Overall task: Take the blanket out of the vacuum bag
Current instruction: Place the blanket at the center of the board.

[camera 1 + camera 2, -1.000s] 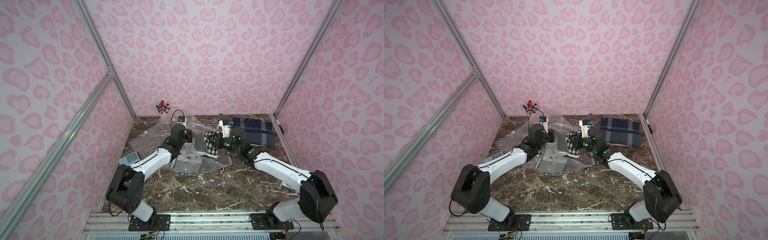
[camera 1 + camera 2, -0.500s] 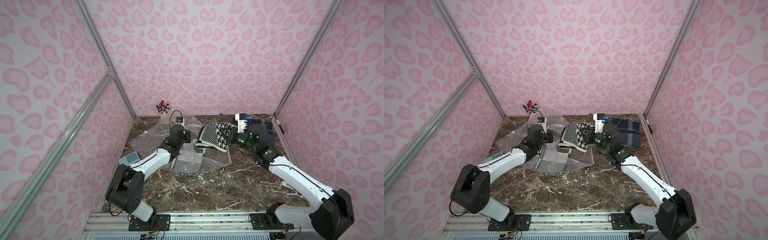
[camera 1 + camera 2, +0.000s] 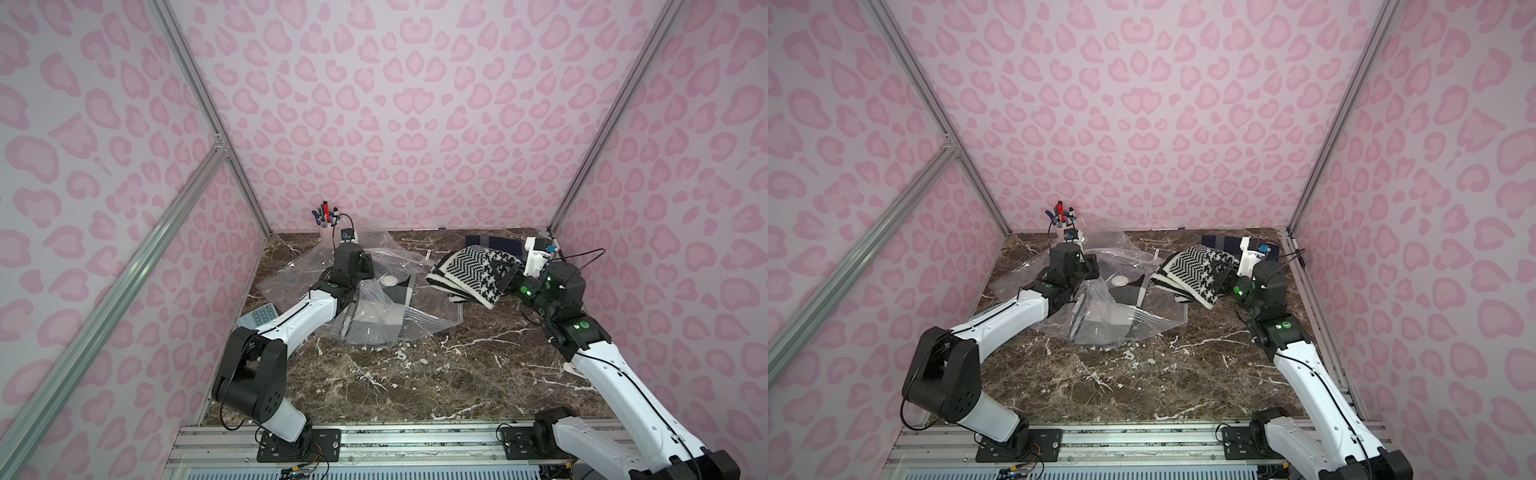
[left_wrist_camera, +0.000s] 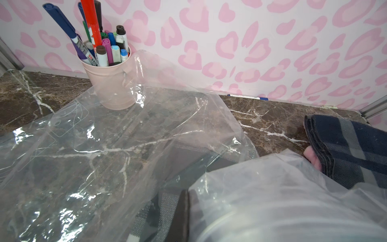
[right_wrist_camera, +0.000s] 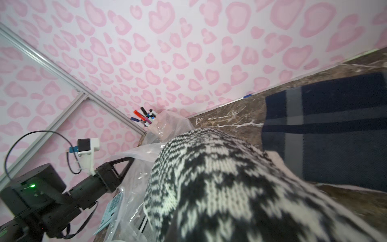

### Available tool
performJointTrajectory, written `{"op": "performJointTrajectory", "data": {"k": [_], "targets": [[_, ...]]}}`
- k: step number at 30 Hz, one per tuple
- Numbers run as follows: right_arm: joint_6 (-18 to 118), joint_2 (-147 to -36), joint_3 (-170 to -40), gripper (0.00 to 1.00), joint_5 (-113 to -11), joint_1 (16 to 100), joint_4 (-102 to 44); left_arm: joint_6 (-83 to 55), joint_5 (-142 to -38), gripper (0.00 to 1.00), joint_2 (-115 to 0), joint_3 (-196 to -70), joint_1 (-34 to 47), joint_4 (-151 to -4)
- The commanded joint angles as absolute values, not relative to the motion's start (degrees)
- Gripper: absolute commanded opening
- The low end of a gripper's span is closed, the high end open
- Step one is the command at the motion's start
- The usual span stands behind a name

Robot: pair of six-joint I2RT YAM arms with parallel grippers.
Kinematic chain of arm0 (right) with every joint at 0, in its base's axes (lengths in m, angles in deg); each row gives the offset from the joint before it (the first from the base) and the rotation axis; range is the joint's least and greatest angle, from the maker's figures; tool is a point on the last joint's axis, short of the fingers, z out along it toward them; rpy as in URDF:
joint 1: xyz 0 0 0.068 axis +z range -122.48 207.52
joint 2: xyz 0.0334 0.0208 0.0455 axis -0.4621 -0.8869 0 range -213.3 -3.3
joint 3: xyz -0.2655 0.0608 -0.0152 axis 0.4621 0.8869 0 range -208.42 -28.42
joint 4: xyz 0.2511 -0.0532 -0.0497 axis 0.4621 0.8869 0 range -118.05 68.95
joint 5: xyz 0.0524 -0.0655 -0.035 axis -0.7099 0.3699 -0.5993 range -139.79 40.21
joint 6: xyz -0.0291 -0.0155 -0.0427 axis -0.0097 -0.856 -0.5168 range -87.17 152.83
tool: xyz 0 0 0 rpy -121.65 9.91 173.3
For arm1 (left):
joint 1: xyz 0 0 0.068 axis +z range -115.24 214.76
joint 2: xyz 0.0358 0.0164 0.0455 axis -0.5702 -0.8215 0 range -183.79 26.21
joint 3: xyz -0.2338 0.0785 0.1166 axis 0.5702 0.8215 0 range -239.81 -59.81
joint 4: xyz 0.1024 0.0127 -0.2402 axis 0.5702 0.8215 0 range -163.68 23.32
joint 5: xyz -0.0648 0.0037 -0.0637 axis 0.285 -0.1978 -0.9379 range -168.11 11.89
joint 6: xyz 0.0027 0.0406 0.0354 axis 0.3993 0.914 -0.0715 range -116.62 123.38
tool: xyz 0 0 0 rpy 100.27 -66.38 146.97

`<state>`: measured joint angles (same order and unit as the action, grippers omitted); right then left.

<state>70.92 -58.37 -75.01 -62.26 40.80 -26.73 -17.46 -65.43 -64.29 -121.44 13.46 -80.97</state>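
Both top views showed two arms over one marble table (image 3: 395,374) and three blankets in all. One black-and-white blanket (image 3: 473,276) was fully out of the vacuum bag (image 3: 419,322). It hung at the table's right rear from the right gripper (image 3: 500,276), whose jaws were clamped on its edge; whether its lower folds touched the marble could not be told. One navy plaid blanket (image 3: 492,244) lay flat just behind it. One grey blanket (image 3: 1126,296) sat inside the crumpled clear bag, left of centre, near the bag's single white valve disc (image 3: 390,281). There the left gripper (image 5: 127,164) was closed, pinching a raised fold of that plastic. One pink cup (image 4: 113,83) of markers stood at the back left corner, and one calculator (image 3: 259,316) lay by the left wall.
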Motion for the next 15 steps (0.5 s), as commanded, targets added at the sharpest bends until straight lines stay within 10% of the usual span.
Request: {"op": "performJointTrajectory", "data": {"k": [1, 15], "targets": [[69.3, -56.5, -73.5, 0.0, -58.9, 38.9, -23.3, -17.0, -64.1, 0.04, -64.5, -122.3, 14.1, -82.0], [65.8, -54.1, -72.1, 0.0, -57.0, 33.0, -19.5, -16.7, -64.5, 0.04, -64.1, -124.0, 18.1, -82.1]]}}
